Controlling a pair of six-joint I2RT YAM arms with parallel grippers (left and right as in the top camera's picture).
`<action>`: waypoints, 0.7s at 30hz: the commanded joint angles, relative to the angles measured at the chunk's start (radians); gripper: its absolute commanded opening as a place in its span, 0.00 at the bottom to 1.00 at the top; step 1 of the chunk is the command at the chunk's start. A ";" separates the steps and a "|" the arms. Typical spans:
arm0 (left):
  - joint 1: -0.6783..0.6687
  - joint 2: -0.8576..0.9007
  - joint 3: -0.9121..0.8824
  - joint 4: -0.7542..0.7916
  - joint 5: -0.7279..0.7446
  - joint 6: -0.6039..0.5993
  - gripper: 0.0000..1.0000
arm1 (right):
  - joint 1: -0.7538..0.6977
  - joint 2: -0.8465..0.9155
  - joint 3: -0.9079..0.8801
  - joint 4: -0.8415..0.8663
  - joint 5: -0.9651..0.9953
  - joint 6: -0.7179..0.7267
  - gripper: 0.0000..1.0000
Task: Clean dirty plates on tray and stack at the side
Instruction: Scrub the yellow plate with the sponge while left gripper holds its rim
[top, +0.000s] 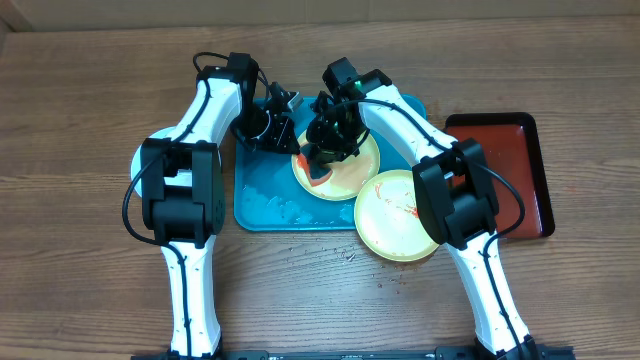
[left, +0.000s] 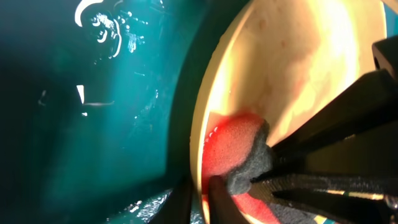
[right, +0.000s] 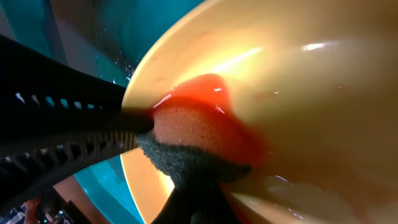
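Note:
A pale yellow-green plate (top: 345, 165) lies on the turquoise tray (top: 262, 200). My left gripper (top: 290, 138) is shut on its left rim; the left wrist view shows the fingers (left: 202, 200) pinching the rim of the plate (left: 298, 56). My right gripper (top: 325, 150) is shut on a red sponge with a dark scouring side (top: 318, 172) and presses it on the plate near that rim. The sponge shows in the left wrist view (left: 233, 146) and the right wrist view (right: 186, 127), with red sauce around it on the plate (right: 311, 93). A second yellow-green plate (top: 395, 215) with red smears overlaps the tray's right front corner. A light blue plate shows at the left, under my left arm.
A dark red tray (top: 505, 180) lies on the wooden table at the right. Wet patches sit on the turquoise tray's front left part (left: 93, 124). Both arms cross over the tray's back half.

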 joint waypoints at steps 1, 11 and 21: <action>-0.008 -0.013 -0.012 0.001 -0.073 -0.017 0.04 | 0.008 0.048 -0.006 0.000 0.067 -0.004 0.04; 0.003 -0.013 -0.012 0.002 -0.134 -0.071 0.04 | -0.055 0.045 0.100 -0.116 0.094 -0.003 0.04; 0.053 -0.013 -0.012 -0.004 -0.261 -0.259 0.04 | -0.099 0.045 0.267 -0.309 0.342 0.024 0.04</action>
